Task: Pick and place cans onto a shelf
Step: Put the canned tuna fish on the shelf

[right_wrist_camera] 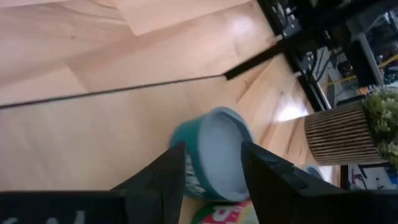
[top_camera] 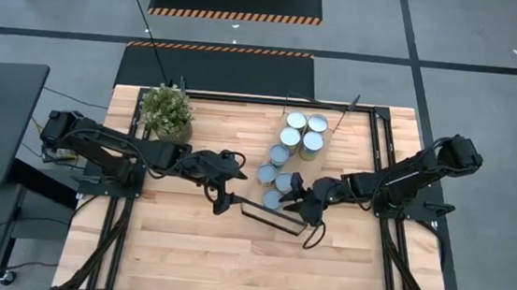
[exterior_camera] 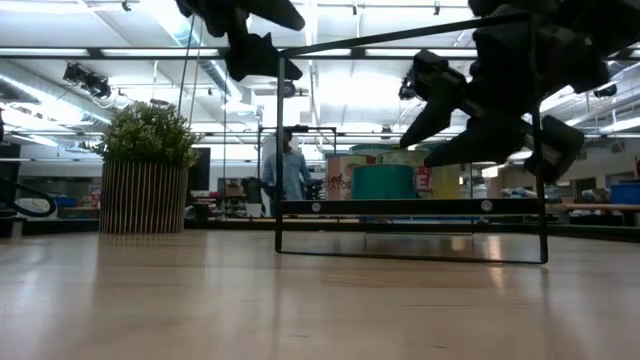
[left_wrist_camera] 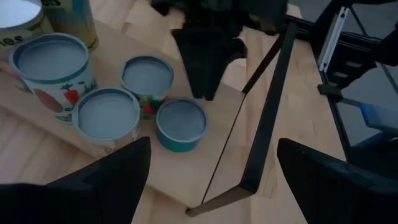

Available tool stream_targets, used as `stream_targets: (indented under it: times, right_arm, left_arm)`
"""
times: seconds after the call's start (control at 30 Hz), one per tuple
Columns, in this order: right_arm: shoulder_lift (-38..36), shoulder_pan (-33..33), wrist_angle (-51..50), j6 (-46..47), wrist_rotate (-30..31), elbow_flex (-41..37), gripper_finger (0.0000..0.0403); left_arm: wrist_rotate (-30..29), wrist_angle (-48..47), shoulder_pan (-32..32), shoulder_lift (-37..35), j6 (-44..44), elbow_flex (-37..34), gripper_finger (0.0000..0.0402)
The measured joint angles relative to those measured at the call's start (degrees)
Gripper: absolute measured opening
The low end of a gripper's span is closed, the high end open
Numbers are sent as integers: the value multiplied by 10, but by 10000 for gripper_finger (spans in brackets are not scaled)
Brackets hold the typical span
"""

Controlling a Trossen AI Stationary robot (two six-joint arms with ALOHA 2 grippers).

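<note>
The shelf lies along the middle of the table, a light board with a black wire frame at its near end. Several cans stand on the board in a loose row. The nearest is a short teal can, upright on its base. My right gripper is part open, its fingers still short of this teal can. My left gripper hangs wide open just left of the shelf's near end, holding nothing. My right gripper comes at the teal can slanting down from the table's right side, with both fingertips still short of it. The fingers do not touch the can's wall. The can stands upright on the shelf board.
A potted plant stands at the table's far left. Taller labelled cans crowd the shelf's far part. Bare tabletop stretches along the near side. A person stands in the room behind the table.
</note>
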Motion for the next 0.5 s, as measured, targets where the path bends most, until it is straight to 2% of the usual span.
stream_targets:
  times: [0.17, 0.33, 0.5]
  right_arm:
    - [0, -21, 1, -10, -31, 0, 162]
    - [0, -12, 11, -35, -27, 0, 162]
    - [0, -6, 11, -58, -27, 0, 162]
  left_arm:
    - [5, -9, -3, 0, -11, 2, 355]
    - [13, -8, -3, 0, -60, 2, 355]
    - [12, -8, -17, 0, -64, 2, 355]
